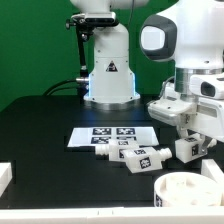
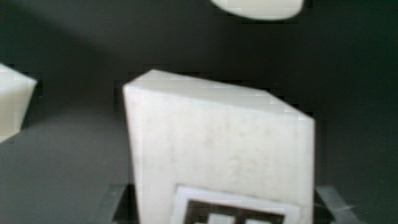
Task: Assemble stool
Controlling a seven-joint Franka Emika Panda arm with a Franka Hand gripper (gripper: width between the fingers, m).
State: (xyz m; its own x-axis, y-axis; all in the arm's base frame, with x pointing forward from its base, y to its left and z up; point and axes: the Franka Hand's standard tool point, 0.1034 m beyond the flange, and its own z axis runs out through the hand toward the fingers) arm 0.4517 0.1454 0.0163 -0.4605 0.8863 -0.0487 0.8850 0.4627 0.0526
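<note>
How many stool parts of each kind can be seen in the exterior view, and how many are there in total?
Stool legs: 3 (two lying loose, one held in the gripper)
Round seat: 1
Total: 4

On my feed, a thin flat white marker board point(image 1: 110, 133) lies on the black desk point(image 1: 40, 130). A green backdrop point(image 1: 30, 40) stands behind, with a black cable point(image 1: 62, 86) trailing there.
</note>
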